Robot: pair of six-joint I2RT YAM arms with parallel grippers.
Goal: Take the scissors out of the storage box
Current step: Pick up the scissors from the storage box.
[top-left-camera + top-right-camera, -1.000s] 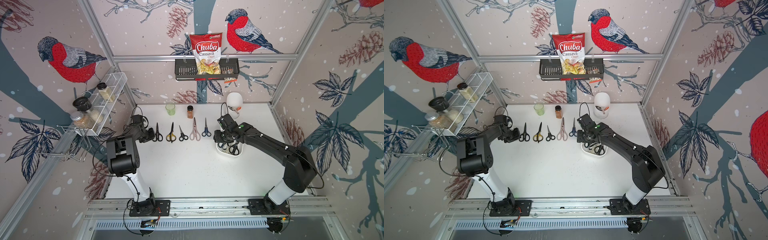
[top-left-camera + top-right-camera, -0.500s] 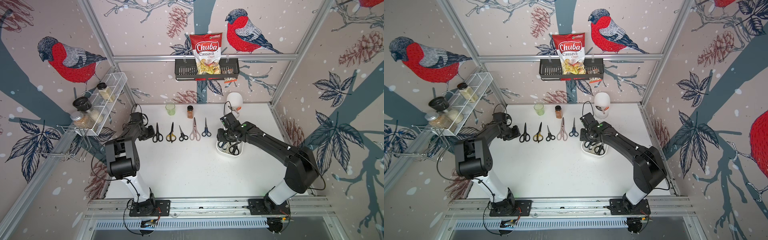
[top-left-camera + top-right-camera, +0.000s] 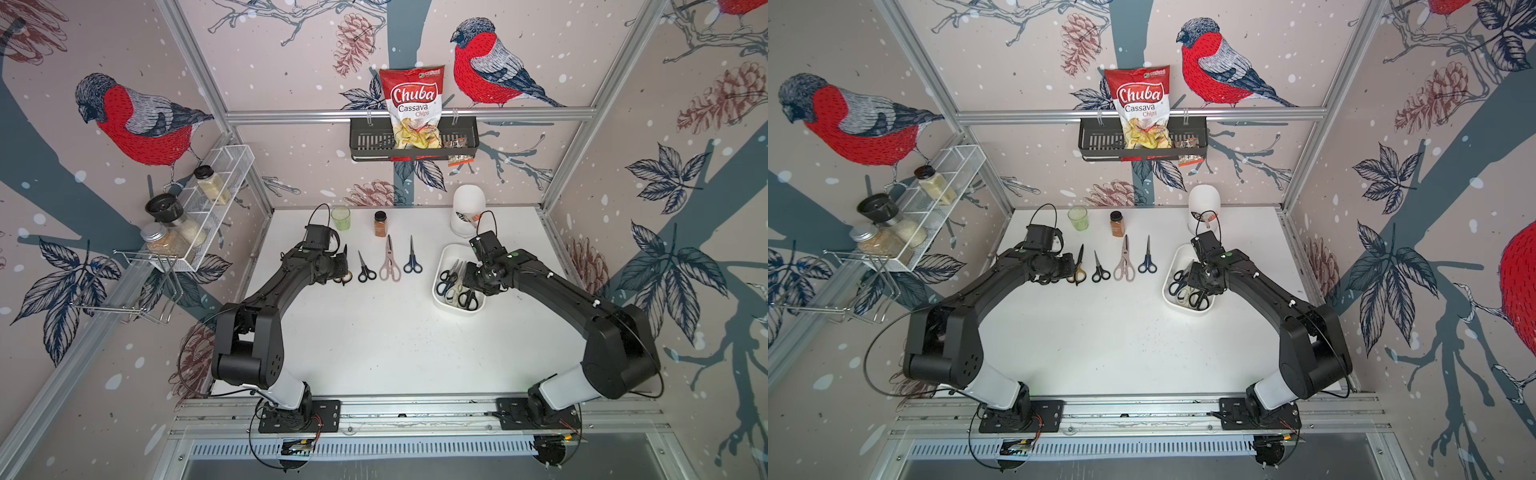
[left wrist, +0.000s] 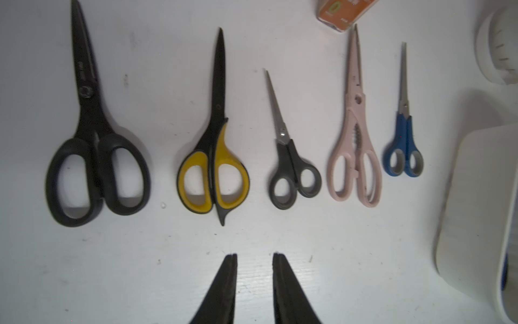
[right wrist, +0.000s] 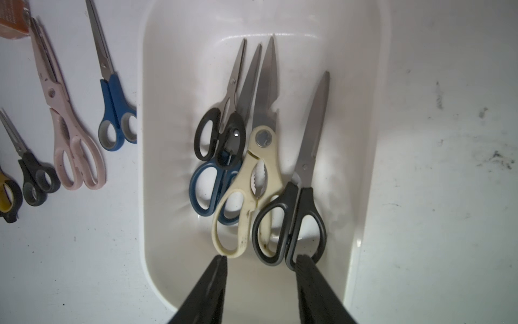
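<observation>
In both top views the glossy white storage box (image 3: 451, 254) (image 3: 1178, 257) sits on the desk (image 3: 395, 340) under the right arm, with scissors (image 3: 445, 286) inside.

Left wrist view: five pairs lie in a row on the desk, blades one way: large black pair (image 4: 95, 157), yellow-and-black pair (image 4: 214, 157), small grey pair (image 4: 291, 165), pink pair (image 4: 356, 146), blue pair (image 4: 405, 140). The left pincer (image 4: 255, 258) hangs narrow and empty.

Right wrist view: four steel-bladed pairs overlap in the box: small black pair (image 5: 221, 123), navy pair (image 5: 207, 190), cream pair (image 5: 252, 185), black-handled pair (image 5: 300, 202). The right pincer (image 5: 262, 259) stands open at the cream and black loops.
</observation>
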